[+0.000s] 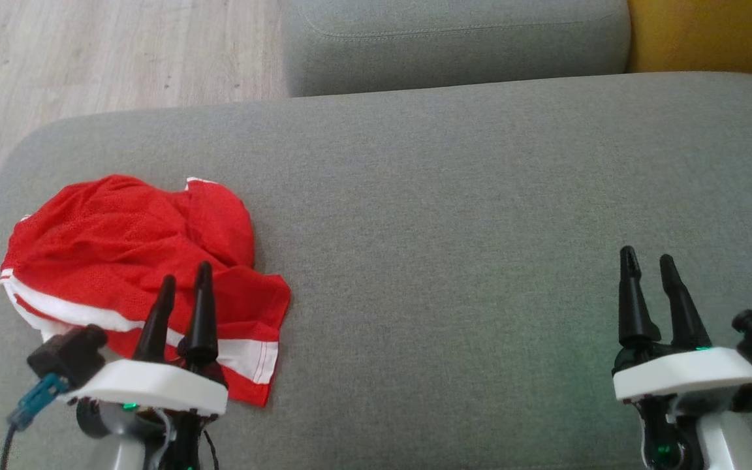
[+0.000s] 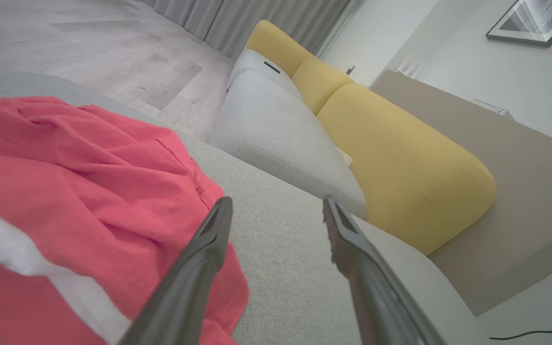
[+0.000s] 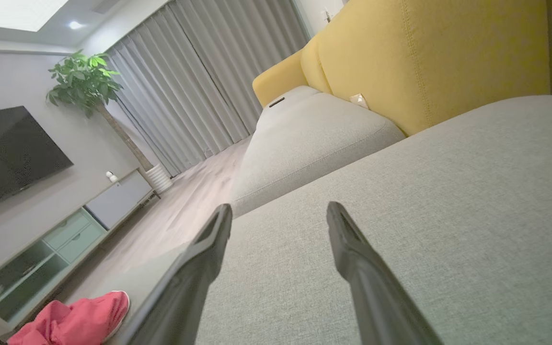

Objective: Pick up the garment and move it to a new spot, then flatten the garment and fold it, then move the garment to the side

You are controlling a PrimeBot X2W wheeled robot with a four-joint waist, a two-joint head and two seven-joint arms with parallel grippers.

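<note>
The garment (image 1: pixel 128 261) is a red mesh piece with white stripes, lying crumpled at the left end of the grey sofa seat (image 1: pixel 454 215). My left gripper (image 1: pixel 185 273) hovers over its near right part, open, nothing between the fingers. In the left wrist view the garment (image 2: pixel 65 191) spreads under and left of the left gripper (image 2: pixel 276 206). My right gripper (image 1: pixel 649 258) stands open over bare cushion far to the right. In the right wrist view the right gripper (image 3: pixel 278 211) points along the seat, and the garment (image 3: pixel 74 318) shows at the lower left.
A second grey cushion (image 1: pixel 454 46) lies beyond the seat, with a yellow backrest (image 1: pixel 709 32) at the far right. Wooden floor (image 1: pixel 108 52) runs past the sofa's left end. A TV (image 3: pixel 7 153), a low cabinet (image 3: pixel 65 239) and a plant (image 3: pixel 84 81) stand across the room.
</note>
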